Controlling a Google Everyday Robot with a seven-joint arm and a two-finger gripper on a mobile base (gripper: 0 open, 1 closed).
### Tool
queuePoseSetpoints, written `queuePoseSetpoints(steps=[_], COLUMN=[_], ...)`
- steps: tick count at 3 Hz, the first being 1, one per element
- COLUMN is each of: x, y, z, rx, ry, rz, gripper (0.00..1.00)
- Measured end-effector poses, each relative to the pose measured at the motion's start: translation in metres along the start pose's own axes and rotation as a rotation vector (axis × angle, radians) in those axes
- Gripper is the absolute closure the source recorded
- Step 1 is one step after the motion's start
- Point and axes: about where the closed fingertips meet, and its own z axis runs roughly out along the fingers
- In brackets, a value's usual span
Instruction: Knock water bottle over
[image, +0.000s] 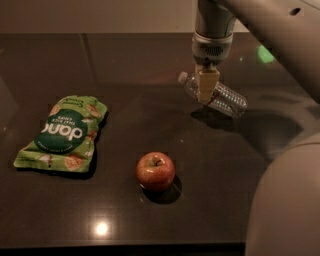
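Note:
The water bottle is clear and ribbed with a white cap. It is held tilted above the dark table at the back right, cap pointing left and away. My gripper hangs straight down from the arm. Its tan fingers are starting to open around the bottle, and they cross in front of the bottle's neck end.
A red apple stands in the middle front. A green chip bag lies flat at the left. My arm's large grey body fills the right front corner. The table's front edge runs along the bottom.

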Motion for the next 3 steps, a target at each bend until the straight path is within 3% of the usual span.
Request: queuePoseSetpoints(steps=[2, 3], x=[-0.0025, -0.0018], y=[0.0077, 0.0090], z=[0.0156, 0.0177], rx=[-0.036, -0.045], ry=[0.023, 0.000], rz=[-0.030, -0.028], gripper=[0.35, 0.12])
